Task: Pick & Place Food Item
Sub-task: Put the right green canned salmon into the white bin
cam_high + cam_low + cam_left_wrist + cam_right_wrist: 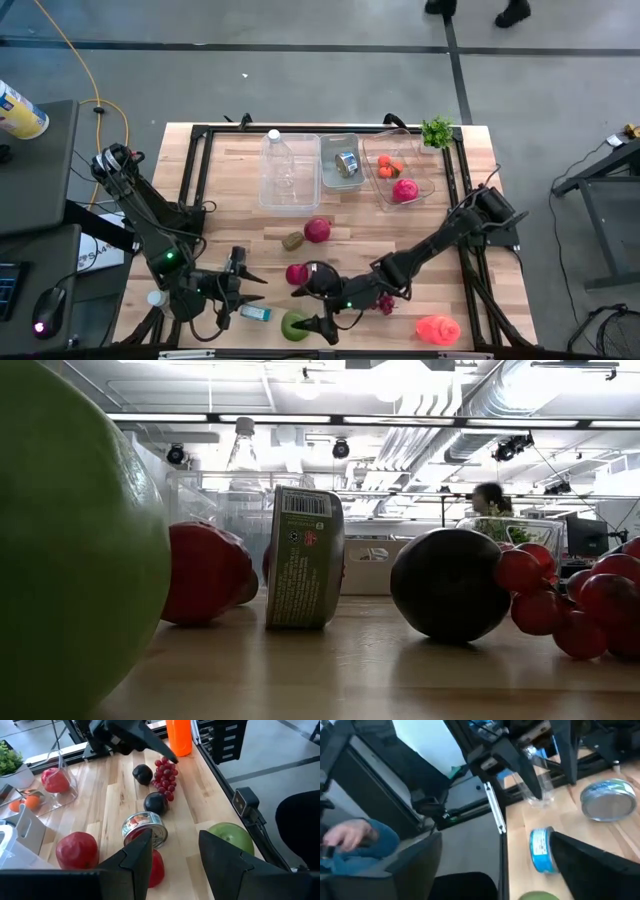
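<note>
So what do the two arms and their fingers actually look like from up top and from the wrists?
Both arms are dark, jointed and slender, with black cables along their links. The left arm and the right arm each carry a small green light near the wrist. The left gripper has broad, black, wedge-shaped fingers; the right gripper has the same dark, angular fingers.
</note>
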